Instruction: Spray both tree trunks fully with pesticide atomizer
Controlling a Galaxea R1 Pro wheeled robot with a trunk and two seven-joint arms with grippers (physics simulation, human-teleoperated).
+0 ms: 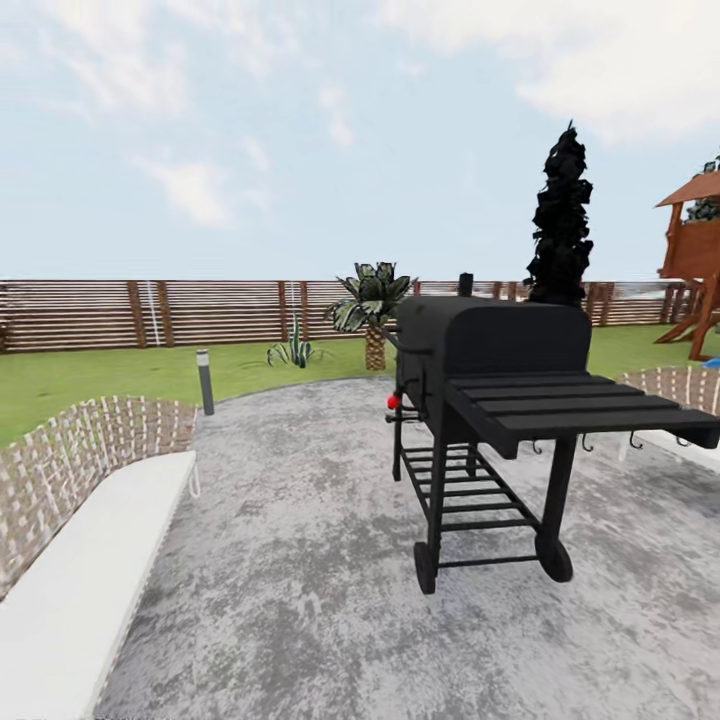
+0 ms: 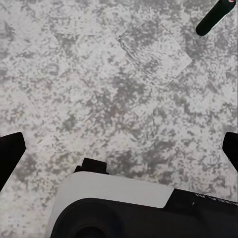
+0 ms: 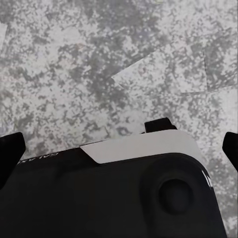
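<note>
The pesticide atomizer is out of view, but both trees are in sight. I stand on the garden's grey paved patch (image 1: 300,560), with the green lawn (image 1: 100,375) and the brown slat fence (image 1: 200,312) beyond it. My left gripper (image 2: 119,151) hangs open over the mottled paving, its black fingertips (image 2: 10,153) far apart at the picture's edges. My right gripper (image 3: 119,148) is open in the same way over the paving, both fingertips (image 3: 230,146) showing at the edges. Nothing is between either pair of fingers.
A black wheeled grill (image 1: 490,400) with a slatted side shelf stands close ahead on the right. Woven benches with white cushions flank the patch (image 1: 90,520) (image 1: 680,390). Further off are a short grey lamp post (image 1: 204,380), a low palm (image 1: 372,305), a dark cypress (image 1: 562,220) and a wooden play tower (image 1: 695,260).
</note>
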